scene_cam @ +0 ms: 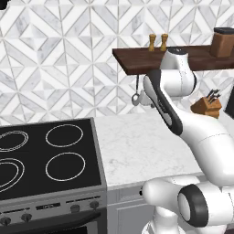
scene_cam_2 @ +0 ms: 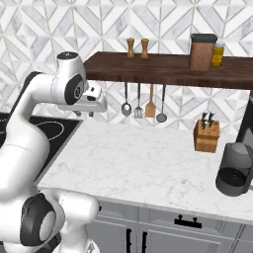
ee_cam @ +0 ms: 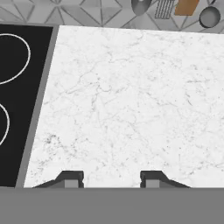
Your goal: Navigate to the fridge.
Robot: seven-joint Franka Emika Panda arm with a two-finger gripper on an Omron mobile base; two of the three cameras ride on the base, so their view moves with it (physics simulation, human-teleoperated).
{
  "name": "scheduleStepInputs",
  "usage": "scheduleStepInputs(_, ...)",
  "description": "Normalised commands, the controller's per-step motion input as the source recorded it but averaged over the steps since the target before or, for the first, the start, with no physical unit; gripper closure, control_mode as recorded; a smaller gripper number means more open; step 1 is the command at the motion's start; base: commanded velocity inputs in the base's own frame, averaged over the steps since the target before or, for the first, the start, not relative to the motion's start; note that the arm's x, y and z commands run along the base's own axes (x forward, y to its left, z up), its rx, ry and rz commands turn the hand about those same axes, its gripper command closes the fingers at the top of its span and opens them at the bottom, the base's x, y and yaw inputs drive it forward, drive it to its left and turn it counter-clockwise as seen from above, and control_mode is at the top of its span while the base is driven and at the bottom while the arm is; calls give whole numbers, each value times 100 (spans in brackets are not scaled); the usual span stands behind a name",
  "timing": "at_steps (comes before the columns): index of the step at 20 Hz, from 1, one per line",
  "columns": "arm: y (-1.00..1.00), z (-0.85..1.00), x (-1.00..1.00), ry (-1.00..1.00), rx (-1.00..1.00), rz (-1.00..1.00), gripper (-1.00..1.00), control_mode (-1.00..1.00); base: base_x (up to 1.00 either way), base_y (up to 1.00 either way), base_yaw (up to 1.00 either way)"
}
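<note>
The arm is folded above a white marble counter, its tool held over bare stone with the fingertips spread apart, grasping nothing. Left of the counter lies a black stovetop. A dark wooden shelf carries two pepper mills and a brown canister; utensils hang beneath. A knife block stands near a dark coffee maker. The fridge lies outside these views, so its orientation cannot be told.
</note>
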Motion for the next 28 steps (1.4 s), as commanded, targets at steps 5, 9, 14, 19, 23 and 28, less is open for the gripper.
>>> scheduleStepInputs(5,-2,-1,-77,0,0,-1,-100,-100,0,0,0)
scheduleStepInputs(9,-5,0,-100,0,0,-2,-100,-100,0,0,0)
scheduleStepInputs(14,-6,0,-100,0,0,-3,-100,-100,0,0,0)
scheduleStepInputs(19,0,0,-89,0,0,-2,-100,-100,0,0,0)
scheduleStepInputs(23,0,0,-42,0,0,0,-100,-100,0,0,0)
scheduleStepInputs(28,0,0,0,0,0,0,-100,100,-74,-30,-19)
